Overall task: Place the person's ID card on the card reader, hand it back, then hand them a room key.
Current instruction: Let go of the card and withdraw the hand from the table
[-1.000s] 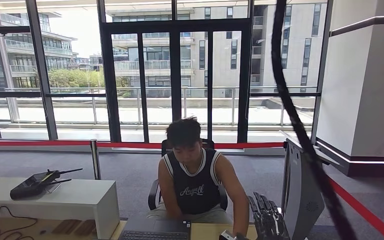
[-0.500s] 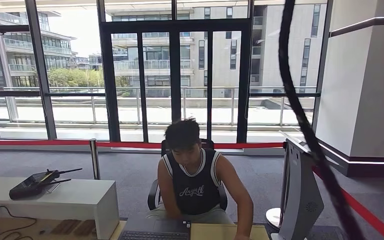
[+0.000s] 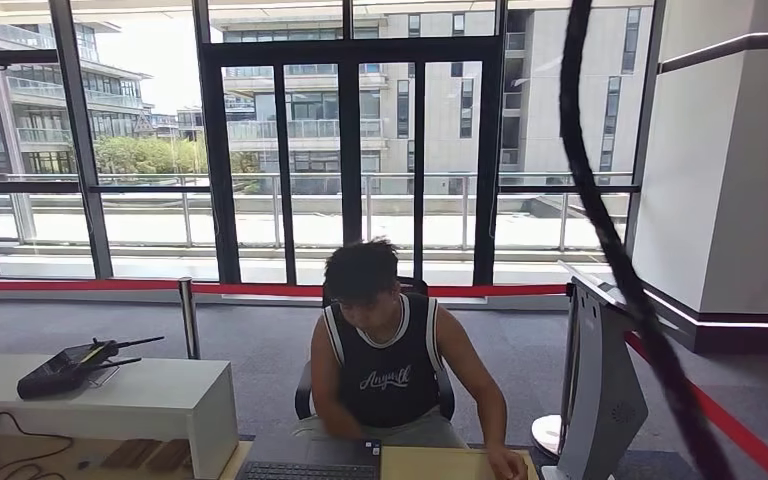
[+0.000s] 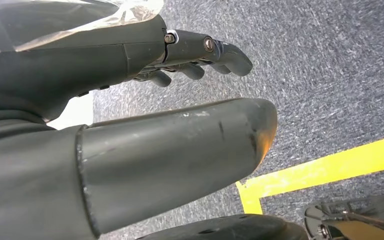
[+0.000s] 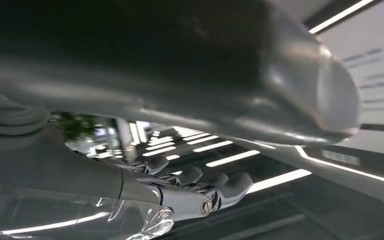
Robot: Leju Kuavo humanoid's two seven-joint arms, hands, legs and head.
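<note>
The left hand [image 4: 130,115] hangs low over a grey carpet [image 4: 330,75] with a yellow line [image 4: 330,167] on it. Its fingers [image 4: 215,50] are a little bent and spread apart, and they hold nothing. The right hand [image 5: 170,150] points up toward ceiling lights; its fingers [image 5: 215,187] are apart too, with nothing in them. In the head view, the wooden table [image 3: 440,465] sits at the very bottom. A dark keyboard [image 3: 308,470] lies on it. A person [image 3: 385,360] in a black top sits just behind the table and reaches one hand [image 3: 508,464] down onto it. I cannot tell where the ID card is. A grey screen on a stand [image 3: 600,385] is at the table's right end. A white bench [image 3: 110,400] to the left of the table carries a black handset [image 3: 65,368]. Behind the person are a red strap barrier [image 3: 260,290] and tall glass doors [image 3: 350,150].
</note>
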